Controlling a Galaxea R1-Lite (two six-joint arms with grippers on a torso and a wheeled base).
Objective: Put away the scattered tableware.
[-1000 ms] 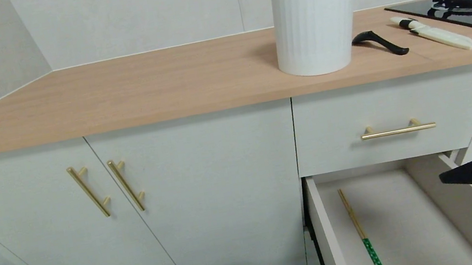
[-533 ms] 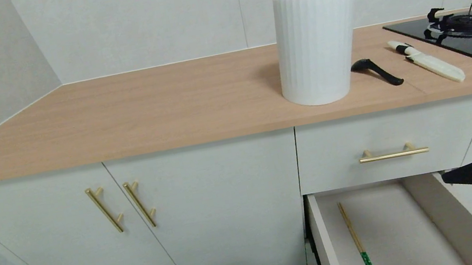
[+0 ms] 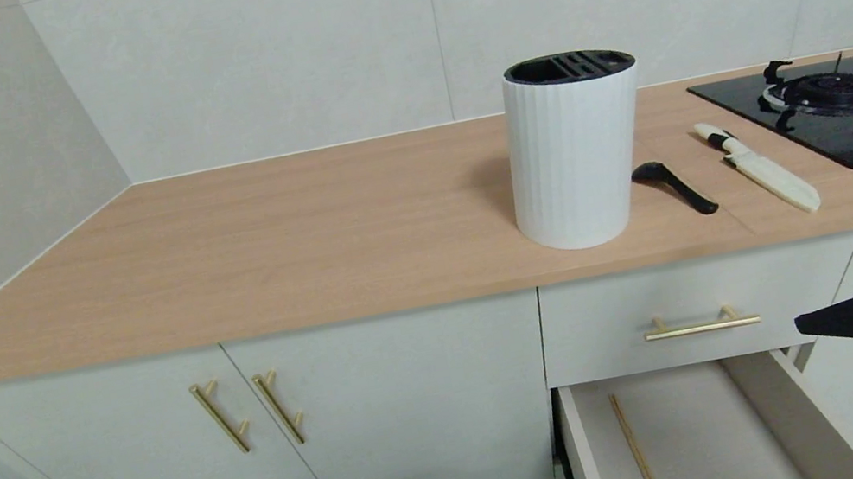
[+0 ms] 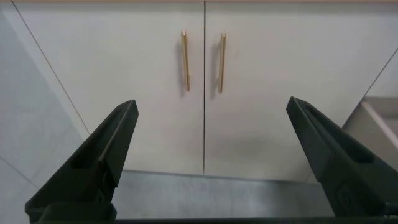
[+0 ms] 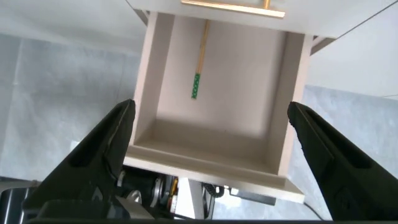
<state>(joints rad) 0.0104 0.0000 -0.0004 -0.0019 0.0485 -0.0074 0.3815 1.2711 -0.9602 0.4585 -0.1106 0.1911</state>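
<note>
**Tableware split between surface (image 3: 262,251) and open drawer (image 5: 249,87)**

Head view: black spoon (image 3: 673,185) and white knife (image 3: 760,167) lie on the surface just beside the white ribbed holder (image 3: 576,152). Right wrist view looks down into the drawer, where chopsticks (image 5: 199,59) lie. Right gripper (image 5: 210,107) fingers are spread above it. Left gripper (image 4: 211,104) fingers are spread, facing the cabinet doors (image 4: 124,68).

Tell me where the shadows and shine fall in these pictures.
Head view: the white holder throws a soft shadow to its left across the counter, and the black hob looks glossy. Left wrist view: the gold door handles catch the light against the pale doors. Right wrist view: the open drawer is evenly lit inside, with no strong shadow.
</note>
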